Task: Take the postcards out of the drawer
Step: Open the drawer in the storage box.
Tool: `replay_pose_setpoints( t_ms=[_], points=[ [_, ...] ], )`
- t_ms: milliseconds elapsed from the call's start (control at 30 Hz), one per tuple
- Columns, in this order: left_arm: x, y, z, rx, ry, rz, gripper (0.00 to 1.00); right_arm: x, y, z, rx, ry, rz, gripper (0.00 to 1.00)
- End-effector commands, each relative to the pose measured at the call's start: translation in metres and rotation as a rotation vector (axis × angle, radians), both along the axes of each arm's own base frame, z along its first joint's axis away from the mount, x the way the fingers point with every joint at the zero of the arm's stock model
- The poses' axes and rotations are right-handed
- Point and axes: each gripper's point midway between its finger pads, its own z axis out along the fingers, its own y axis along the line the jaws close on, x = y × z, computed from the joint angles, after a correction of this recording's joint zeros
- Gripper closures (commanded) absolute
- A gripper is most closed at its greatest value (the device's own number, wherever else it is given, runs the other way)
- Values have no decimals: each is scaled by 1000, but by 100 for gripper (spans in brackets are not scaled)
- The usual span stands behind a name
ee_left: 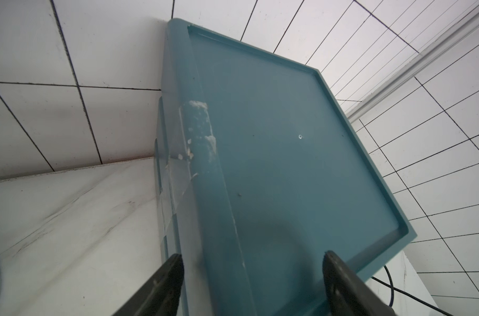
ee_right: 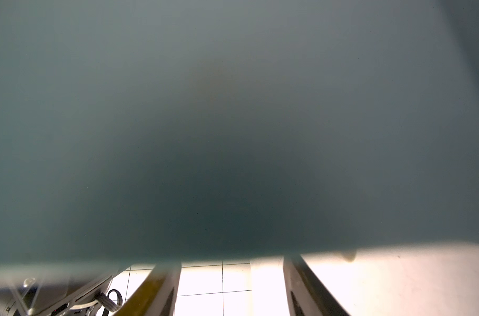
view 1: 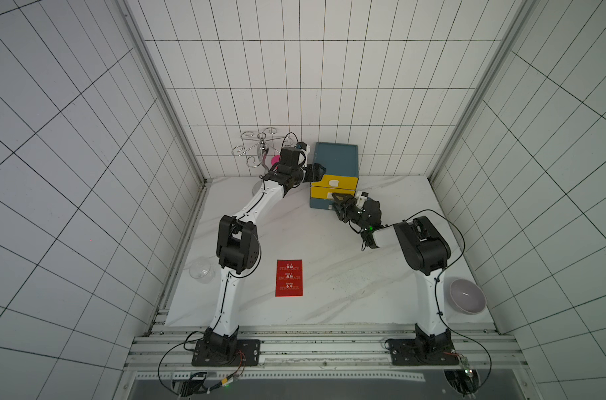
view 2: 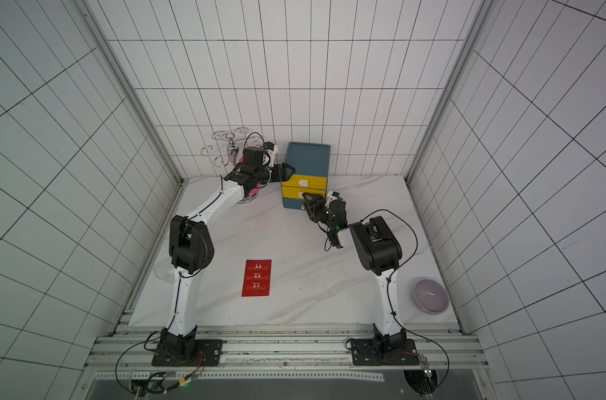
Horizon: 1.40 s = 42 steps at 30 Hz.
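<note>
One red postcard with white print lies flat on the marble table, between the two arm bases. The teal drawer cabinet stands against the back wall, with yellow drawer fronts. The drawers' insides are hidden. My left gripper is open at the cabinet's top left front corner, its jaws astride the teal top. My right gripper is at the lower drawer fronts. Its jaws are apart, and a blurred teal surface hides the tips.
A chrome wire rack and a pink object stand behind the left arm. A clear glass sits at the table's left edge. A lilac bowl sits at the front right. Clear tape sticks to the cabinet's side.
</note>
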Motion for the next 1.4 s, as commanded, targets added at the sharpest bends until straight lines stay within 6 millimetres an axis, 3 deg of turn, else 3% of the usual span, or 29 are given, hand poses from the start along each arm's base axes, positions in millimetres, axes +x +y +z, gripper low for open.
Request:
replay_pose_setpoints(
  t_ms=[0, 233, 467, 867, 1133, 1367],
  points=[
    [-24, -14, -50, 69, 125, -76, 23, -3, -6, 22, 69, 5, 4, 37],
    [-45, -25, -42, 69, 110, -107, 24, -1, -8, 30, 101, -3, 0, 37],
    [-49, -26, -47, 61, 126, -106, 23, 0, -10, 29, 99, 10, -9, 38],
    [-45, -21, -48, 59, 131, -91, 23, -5, -11, 22, 98, 19, -10, 71],
    [-37, -12, -48, 35, 144, -69, 22, -37, -13, 19, 117, 26, 10, 76],
    [-34, -7, -52, 30, 152, -62, 22, -91, -11, 10, 111, 64, 42, 76]
  ],
)
